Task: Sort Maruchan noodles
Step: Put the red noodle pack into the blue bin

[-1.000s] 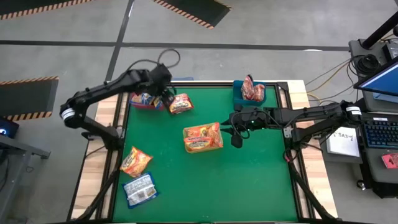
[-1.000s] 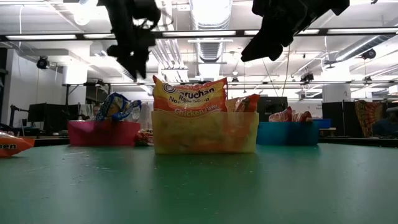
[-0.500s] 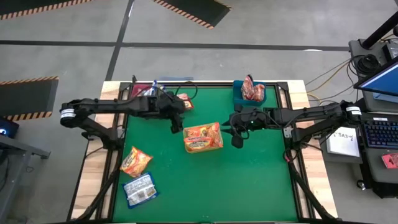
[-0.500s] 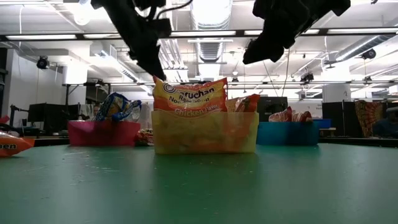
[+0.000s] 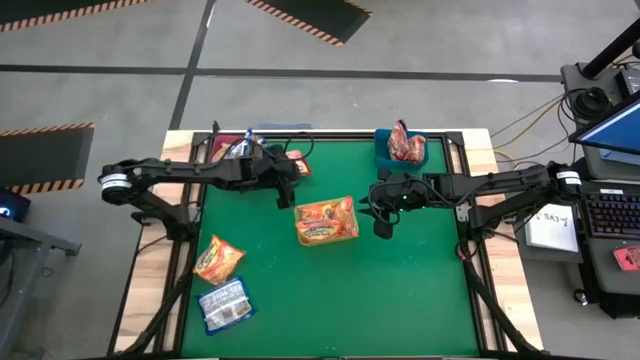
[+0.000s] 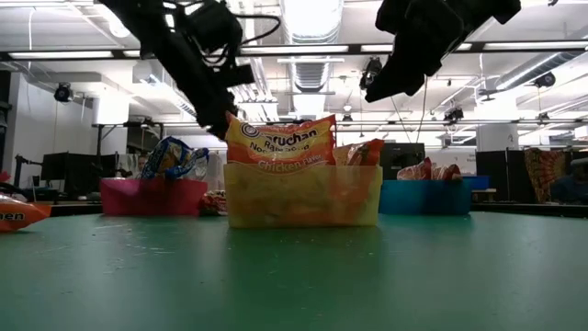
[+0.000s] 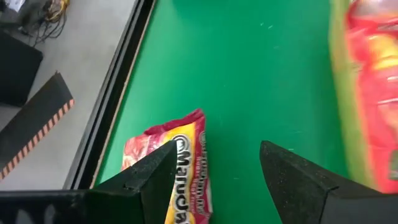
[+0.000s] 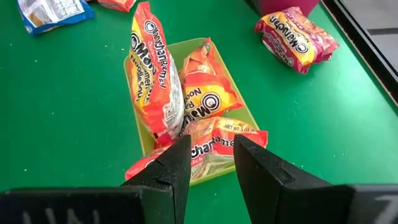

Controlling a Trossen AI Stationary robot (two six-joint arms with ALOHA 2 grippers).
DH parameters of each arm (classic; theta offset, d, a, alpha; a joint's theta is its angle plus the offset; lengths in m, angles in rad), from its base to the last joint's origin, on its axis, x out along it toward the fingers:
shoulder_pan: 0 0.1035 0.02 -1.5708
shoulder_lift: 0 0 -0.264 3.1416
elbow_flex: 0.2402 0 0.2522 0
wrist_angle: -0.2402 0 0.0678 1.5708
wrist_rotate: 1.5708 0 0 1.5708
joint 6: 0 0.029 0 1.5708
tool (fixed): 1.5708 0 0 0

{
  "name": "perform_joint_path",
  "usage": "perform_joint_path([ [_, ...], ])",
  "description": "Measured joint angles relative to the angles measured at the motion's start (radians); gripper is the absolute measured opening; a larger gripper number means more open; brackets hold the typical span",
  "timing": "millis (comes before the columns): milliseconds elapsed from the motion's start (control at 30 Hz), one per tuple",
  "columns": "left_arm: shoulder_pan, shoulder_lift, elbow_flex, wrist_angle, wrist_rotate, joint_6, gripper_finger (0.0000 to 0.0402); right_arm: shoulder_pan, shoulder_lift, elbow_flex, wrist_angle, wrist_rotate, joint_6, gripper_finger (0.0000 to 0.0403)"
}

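Note:
A red Maruchan packet lies flat on the green mat near the far edge. My left gripper hangs open just above and beside it, empty. Several orange packets stand and lie in a yellow-green bin at mid-table. My right gripper hovers mostly closed at that bin's right side, holding nothing. An orange packet and a blue-and-silver packet lie flat near the left edge.
A red bin with a blue packet sits at the far left, partly under my left arm. A blue bin with red packets stands at the far edge toward the right. The mat's near right half is bare green.
My left arm has swung from above the red bin toward the table's right and near side. It has come down low beside the red packet and the yellow-green bin.

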Motion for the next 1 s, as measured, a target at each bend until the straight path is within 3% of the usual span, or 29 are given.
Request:
perform_joint_path([
  [267,0.058,0.057,-0.001,0.015,0.0,0.035,0.02,-0.027,0.0,0.0,0.098,0.0,0.043,0.0109],
  [533,0.103,0.065,-0.017,0.043,0.002,0.095,0.0183,-0.21,0.0,0.009,0.157,-0.005,0.112,0.0109],
  [800,0.201,0.141,-0.057,0.217,0.01,0.124,0.016,-0.381,0.04,0.029,0.241,-0.122,0.057,0.0109],
  [1000,0.245,0.218,-0.048,0.23,0.037,0.123,0.0139,-0.45,0.14,0.113,0.268,-0.214,0.04,0.0109],
])
